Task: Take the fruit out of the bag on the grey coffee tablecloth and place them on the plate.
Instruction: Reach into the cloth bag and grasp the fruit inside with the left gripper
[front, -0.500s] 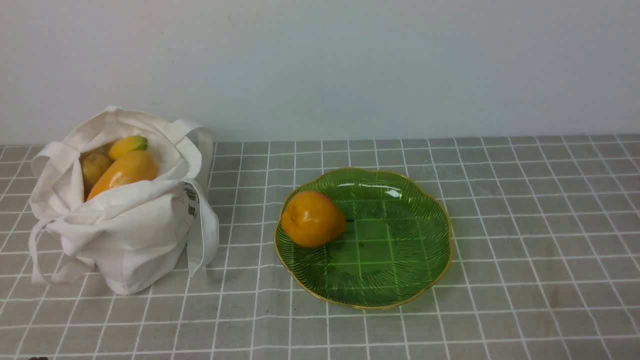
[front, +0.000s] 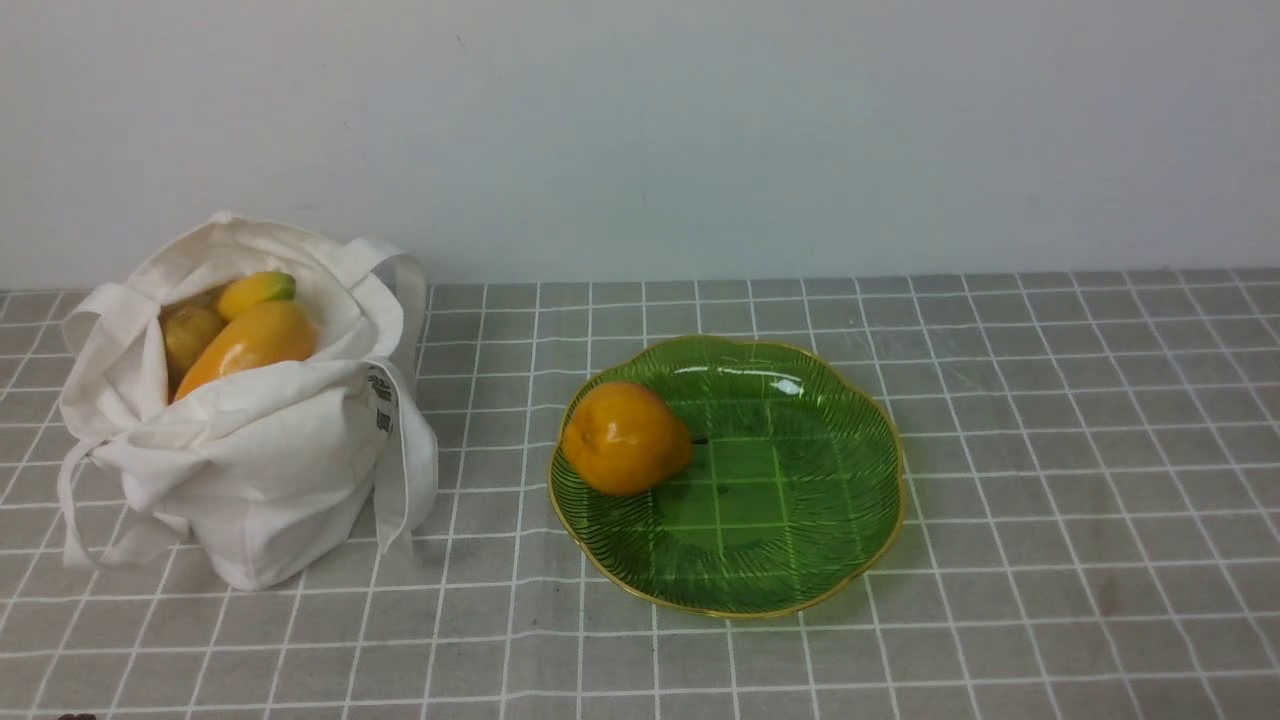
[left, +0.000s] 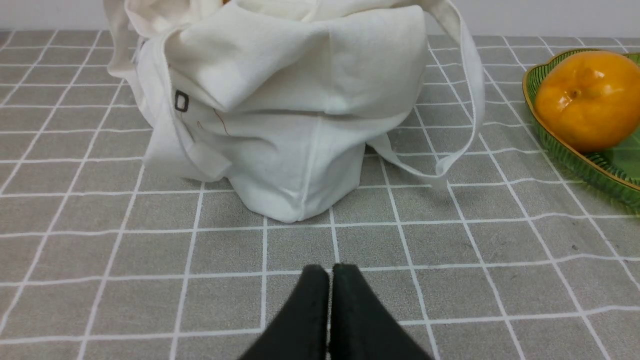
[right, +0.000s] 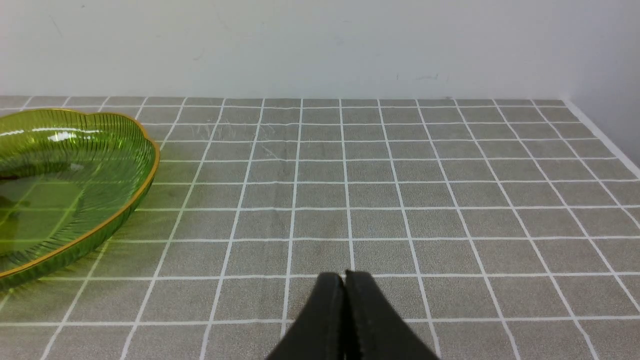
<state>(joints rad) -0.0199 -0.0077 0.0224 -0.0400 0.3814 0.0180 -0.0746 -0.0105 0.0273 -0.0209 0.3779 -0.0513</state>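
The white cloth bag (front: 250, 450) stands at the left on the grey tablecloth (front: 1050, 450). In its open top lie a long orange fruit (front: 250, 343), a smaller yellow fruit with a green tip (front: 256, 291) and a brownish round fruit (front: 190, 333). No green fruit shows. A round orange fruit (front: 625, 438) sits on the left part of the green plate (front: 800, 480). My left gripper (left: 330, 272) is shut and empty, low over the cloth in front of the bag (left: 300, 110). My right gripper (right: 345, 277) is shut and empty, to the right of the plate (right: 100, 165). Neither gripper shows in the front view.
A pale wall (front: 640, 130) runs along the back of the table. The bag's long strap handles (front: 405, 480) hang down toward the plate. The table's right edge (right: 605, 140) shows in the right wrist view.
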